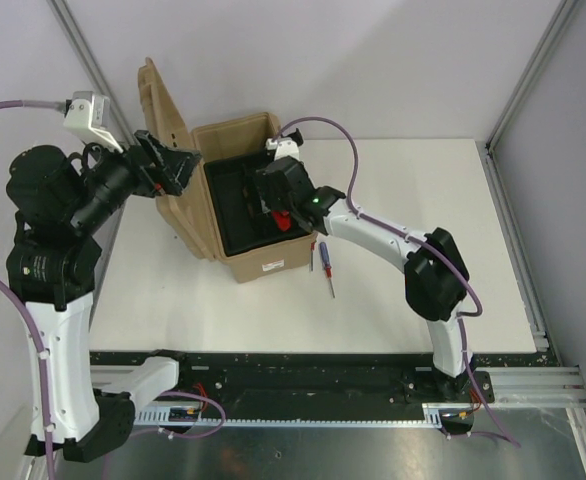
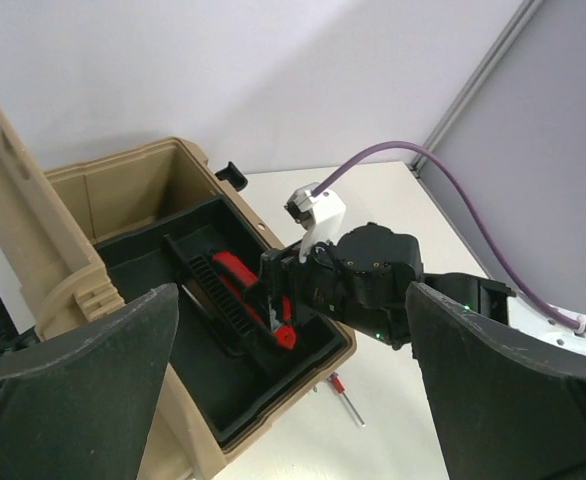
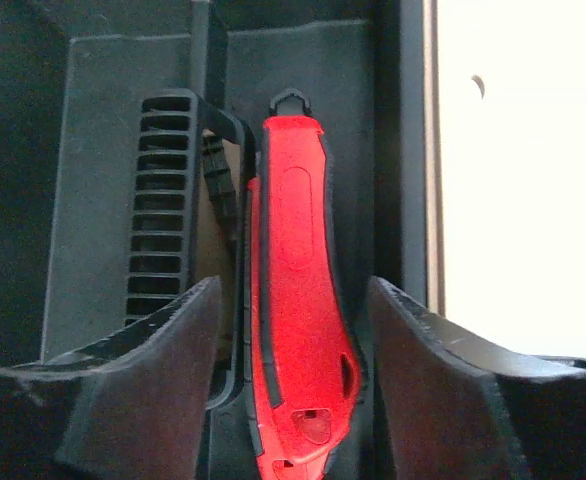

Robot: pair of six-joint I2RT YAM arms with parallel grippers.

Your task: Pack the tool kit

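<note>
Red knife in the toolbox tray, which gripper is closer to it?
Right. The right gripper hangs over the red knife, jaws open either side; the left gripper is off beside the lid.

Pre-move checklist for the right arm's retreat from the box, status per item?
1. Toolbox lid open, upright at the left: ok.
2. Red tool lying in the black inner tray: ok.
3. Right gripper released: ok, jaws apart with a gap either side of the red tool.
4. Left gripper free: ok, open with nothing between the fingers. Whether it touches the lid: cannot tell.
5. All tools packed: not ok, a screwdriver lies on the table beside the toolbox.
</note>
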